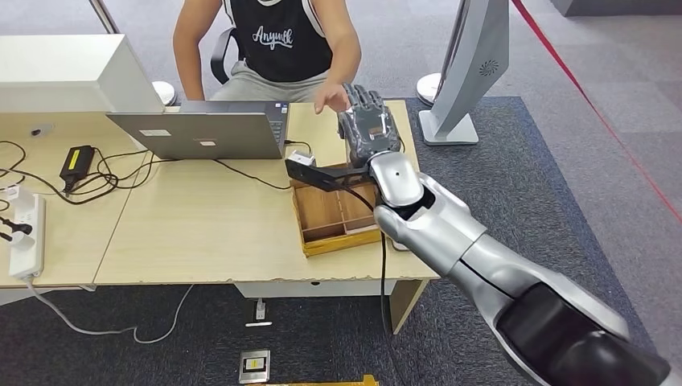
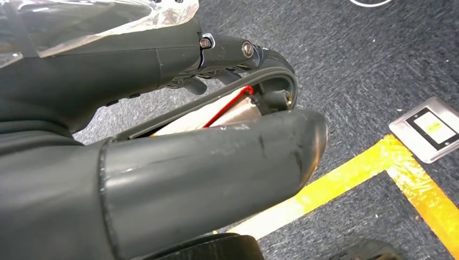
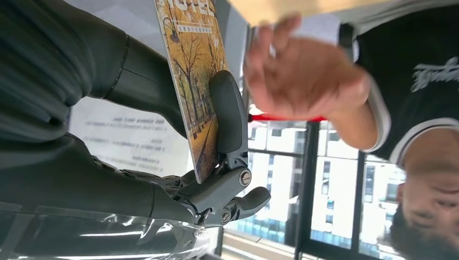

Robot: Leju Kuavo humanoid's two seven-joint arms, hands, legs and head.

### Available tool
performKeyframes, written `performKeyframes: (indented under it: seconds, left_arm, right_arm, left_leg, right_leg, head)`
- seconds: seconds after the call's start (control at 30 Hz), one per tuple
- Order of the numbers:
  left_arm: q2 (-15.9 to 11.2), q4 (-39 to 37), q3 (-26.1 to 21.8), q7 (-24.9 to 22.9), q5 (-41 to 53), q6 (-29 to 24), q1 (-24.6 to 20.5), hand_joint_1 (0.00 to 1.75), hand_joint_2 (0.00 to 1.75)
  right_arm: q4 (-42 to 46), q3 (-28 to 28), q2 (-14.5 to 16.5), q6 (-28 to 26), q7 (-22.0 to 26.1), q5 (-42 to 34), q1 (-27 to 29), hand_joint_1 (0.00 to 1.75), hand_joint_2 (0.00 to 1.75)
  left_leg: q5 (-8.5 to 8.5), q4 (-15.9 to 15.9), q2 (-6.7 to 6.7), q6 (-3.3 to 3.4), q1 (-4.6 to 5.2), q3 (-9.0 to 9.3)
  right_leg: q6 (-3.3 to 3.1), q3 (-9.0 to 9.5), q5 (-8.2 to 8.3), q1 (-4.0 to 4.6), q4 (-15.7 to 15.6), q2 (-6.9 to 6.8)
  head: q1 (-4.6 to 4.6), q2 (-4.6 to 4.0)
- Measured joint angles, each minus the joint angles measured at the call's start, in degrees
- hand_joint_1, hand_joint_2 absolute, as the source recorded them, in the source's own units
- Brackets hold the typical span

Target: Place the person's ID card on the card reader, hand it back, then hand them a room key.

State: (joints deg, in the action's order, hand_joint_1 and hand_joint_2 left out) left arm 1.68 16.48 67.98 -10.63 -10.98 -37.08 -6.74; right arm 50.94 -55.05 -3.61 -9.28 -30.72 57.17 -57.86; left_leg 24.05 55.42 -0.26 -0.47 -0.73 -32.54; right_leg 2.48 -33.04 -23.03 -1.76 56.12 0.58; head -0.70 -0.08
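My right hand [image 1: 367, 125] is stretched out over the far right corner of the desk [image 1: 201, 233], towards the seated person [image 1: 277, 40]. In the right wrist view it pinches a card [image 3: 189, 81] printed with autumn trees between the thumb and a finger [image 3: 227, 114]. The person's hand [image 3: 303, 76] hovers open just beyond the card's edge, apart from it; from the head view that hand [image 1: 330, 98] sits beside my fingers. A small white camera is mounted on my right wrist. My left hand [image 2: 189, 151] hangs over the floor, and its thumb hides the other fingers.
A wooden compartment tray [image 1: 322, 233] sits under my right forearm near the desk's right edge. Cables, a black adapter [image 1: 77, 162] and a power strip [image 1: 26, 237] lie on the desk's left. On the carpet are yellow tape [image 2: 379, 168] and a metal floor socket [image 2: 430, 127].
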Motion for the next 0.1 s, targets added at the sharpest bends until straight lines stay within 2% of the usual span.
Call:
performKeyframes:
  seconds: [0.1]
  left_arm:
    - [0.0, 0.0, 0.3, 0.1, 0.0, 0.0, -0.1, 0.0, 0.0]
  right_arm:
    - [-5.1, -1.2, 1.6, -0.2, -1.3, 0.8, -3.6, 1.75, 1.75]
  left_leg:
    - [0.01, 0.0, 0.0, 0.0, 0.0, 0.0]
  right_leg:
    - [0.0, 0.0, -0.01, 0.0, 0.0, 0.0]
  head:
    - [0.01, 0.0]
